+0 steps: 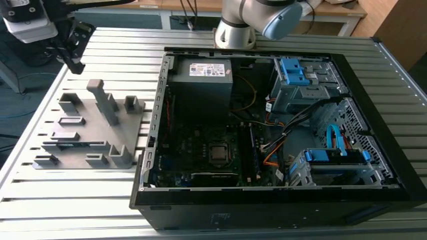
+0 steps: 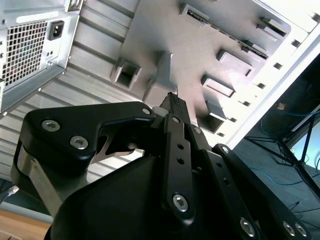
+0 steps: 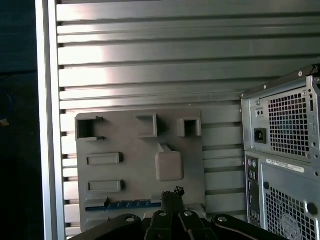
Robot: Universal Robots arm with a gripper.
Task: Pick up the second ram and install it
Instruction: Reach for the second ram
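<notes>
On the slatted aluminium table [image 1: 67,205] before me, a grey fixture plate [image 1: 93,146] with raised blocks lies at the exterior view's left. Just beside it, rightward, I see an open black computer case [image 1: 267,197]: grey power supply [image 1: 200,87] at the far end, CPU socket [image 1: 219,153] mid-board, blue drive caddies [image 1: 293,70] along the right.

Second ram [image 3: 122,205] lies on fixture [image 3: 130,175] (beside case [image 3: 285,125]).

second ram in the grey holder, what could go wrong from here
1. The second ram sits edge-on in a narrow slot of the grey fixture, so a slightly off grasp could slip or wedge it.
2. The gripper looks shut and holds nothing; coming down like that could strike the ram.
</notes>
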